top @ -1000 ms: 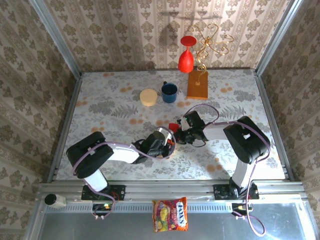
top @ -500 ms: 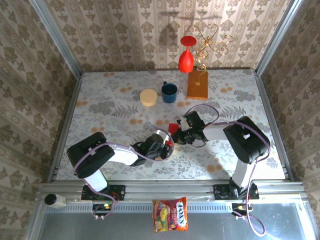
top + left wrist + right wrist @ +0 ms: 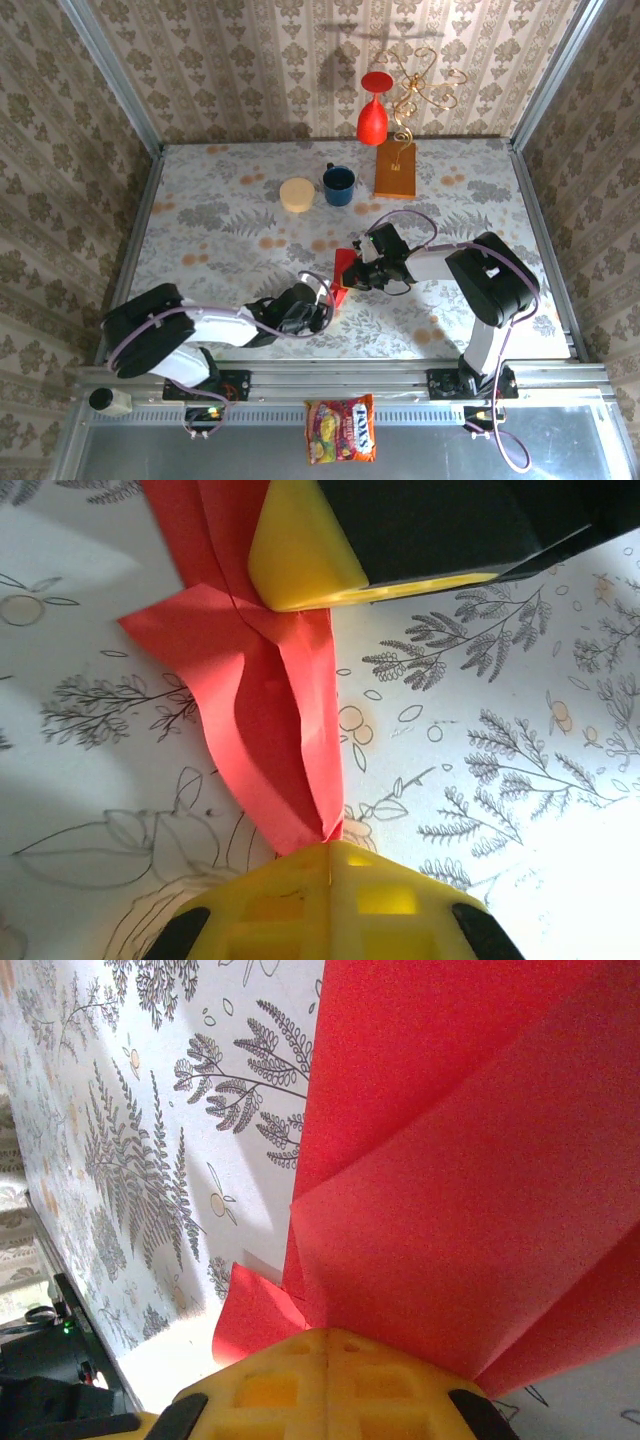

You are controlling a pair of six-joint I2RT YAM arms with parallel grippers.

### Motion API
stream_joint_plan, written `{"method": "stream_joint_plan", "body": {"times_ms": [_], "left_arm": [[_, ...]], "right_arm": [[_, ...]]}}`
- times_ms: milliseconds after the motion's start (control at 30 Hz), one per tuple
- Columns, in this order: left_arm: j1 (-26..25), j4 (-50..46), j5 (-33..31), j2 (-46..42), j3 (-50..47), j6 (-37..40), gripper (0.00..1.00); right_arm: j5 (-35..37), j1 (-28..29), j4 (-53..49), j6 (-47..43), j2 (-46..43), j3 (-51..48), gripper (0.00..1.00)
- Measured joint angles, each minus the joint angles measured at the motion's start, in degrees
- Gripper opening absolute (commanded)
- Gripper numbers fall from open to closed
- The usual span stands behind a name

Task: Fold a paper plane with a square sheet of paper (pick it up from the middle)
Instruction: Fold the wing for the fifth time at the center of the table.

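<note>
Walls (image 3: 250, 70): three, papered in beige damask stripes.
Desk (image 3: 210, 215): white cloth printed with grey ferns and orange fruit.
Corner posts (image 3: 112, 75) and front rail (image 3: 340, 377): bare aluminium.
Light: bright, shadows on back wall.

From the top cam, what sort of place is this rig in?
Probably a lab test booth dressed as a home: wallpaper panels in a metal frame, a floral table cover, and props like a red wine glass and blue mug.

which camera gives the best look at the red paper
The left wrist view: the red paper shows as a creased, narrow strip with folds and edges clear. The right wrist view is too close; its layered folds run off frame. The top view gives a small red sliver.
</note>
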Motion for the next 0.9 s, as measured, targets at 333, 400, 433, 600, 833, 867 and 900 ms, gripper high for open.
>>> {"method": "stream_joint_plan", "body": {"times_ms": [333, 400, 433, 600, 833, 867, 900], "left_arm": [[2.45, -3.30, 4.09, 4.13, 12.00, 5.35, 0.00], [2.49, -2.62, 5.09, 6.71, 13.07, 5.99, 0.00], [2.49, -2.25, 5.57, 7.98, 13.16, 6.19, 0.00], [2.49, -0.96, 6.58, 11.65, 11.65, 6.16, 0.00], [2.54, 4.83, 6.54, 11.82, 7.10, 5.03, 0.00], [2.54, 5.99, 6.51, 11.82, 6.49, 4.63, 0.00], [2.54, 7.02, 6.49, 11.82, 5.95, 4.37, 0.00]], "right_arm": [[-0.17, -0.07, 0.52, 0.63, 0.07, -0.26, 0.00], [-0.22, -0.11, 0.55, 0.72, 0.07, -0.26, 0.00], [-0.22, -0.11, 0.55, 0.83, 0.07, -0.26, 0.00], [-0.22, -0.11, 0.50, 0.83, 0.04, -0.26, 0.00], [-0.35, -0.22, 0.31, 0.83, -0.07, -0.24, 0.00], [-0.35, -0.28, 0.15, 0.83, -0.17, -0.24, 0.00], [-0.35, -0.33, -0.17, 0.81, -0.33, -0.24, 0.00]]}}
